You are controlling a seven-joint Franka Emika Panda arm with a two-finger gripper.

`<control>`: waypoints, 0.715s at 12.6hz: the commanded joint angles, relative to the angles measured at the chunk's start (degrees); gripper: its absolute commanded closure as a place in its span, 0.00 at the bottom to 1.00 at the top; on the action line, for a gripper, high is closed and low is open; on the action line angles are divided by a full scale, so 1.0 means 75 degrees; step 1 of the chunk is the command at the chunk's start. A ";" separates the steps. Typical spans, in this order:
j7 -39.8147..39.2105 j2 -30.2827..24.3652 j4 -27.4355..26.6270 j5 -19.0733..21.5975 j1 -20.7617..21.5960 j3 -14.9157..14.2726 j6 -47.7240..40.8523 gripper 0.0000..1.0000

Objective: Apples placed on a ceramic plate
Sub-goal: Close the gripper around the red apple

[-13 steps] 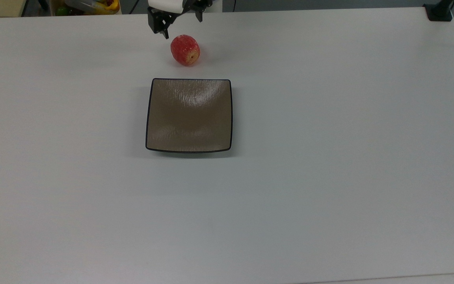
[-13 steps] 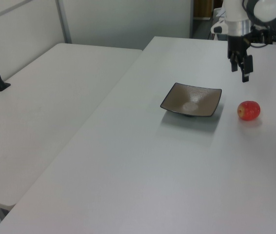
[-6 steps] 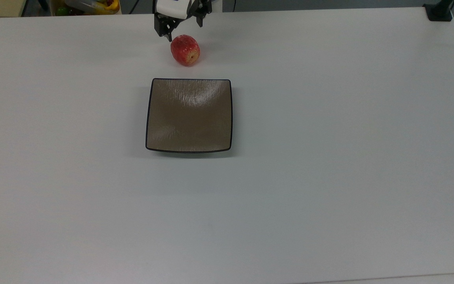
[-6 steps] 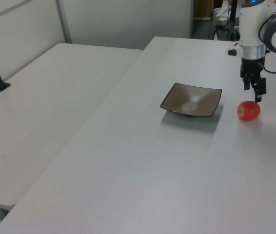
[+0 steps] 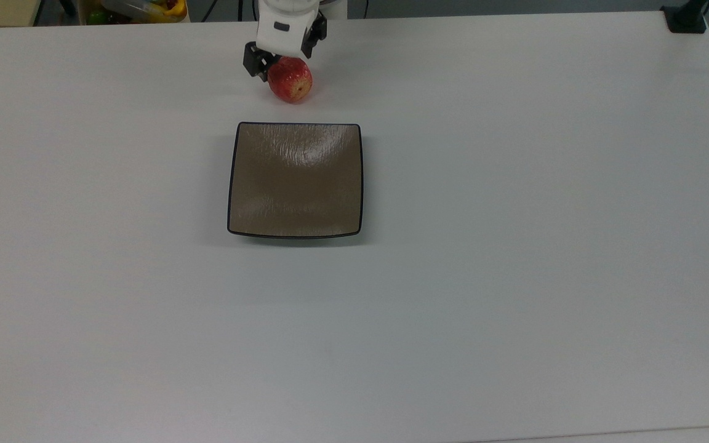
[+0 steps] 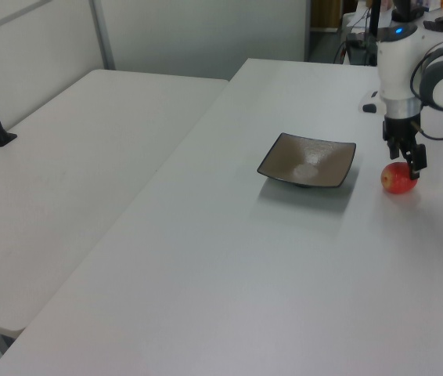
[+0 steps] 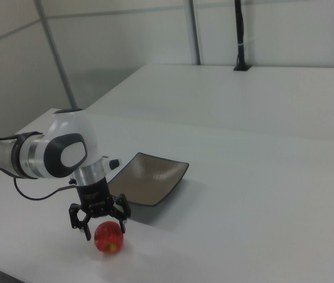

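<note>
Jaws apart, straddling the apple [image 7: 108, 237] on the white counter [image 5: 514, 246], just beside the bare ceramic plate [image 5: 295, 179].

1 small red apple [image 5: 291, 82] [image 6: 397, 179] [image 7: 109, 237] rests on a white table, its yellow-orange patch turned toward the plate in the top view, its skin speckled. At the apple's 6 o'clock in the top view, near but apart, sits 1 square ceramic plate [image 5: 250, 221] [image 6: 279, 153] [image 7: 173, 171]: shallow, glossy brown-taupe, faintly streaked, with a thin dark rim and rounded corners, lying flat with nothing on it.
</note>
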 commanded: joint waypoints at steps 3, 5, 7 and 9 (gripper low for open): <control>0.0455 0.0478 0.0018 -0.0449 0.0218 0.0010 0.0418 0.61; 0.0455 0.0466 0.0018 -0.0449 0.0218 0.0010 0.0395 0.61; 0.0455 0.0419 0.0065 -0.0449 0.0218 -0.0002 0.0348 0.61; 0.0618 0.0256 0.0298 -0.0415 0.0230 -0.0002 0.0313 0.61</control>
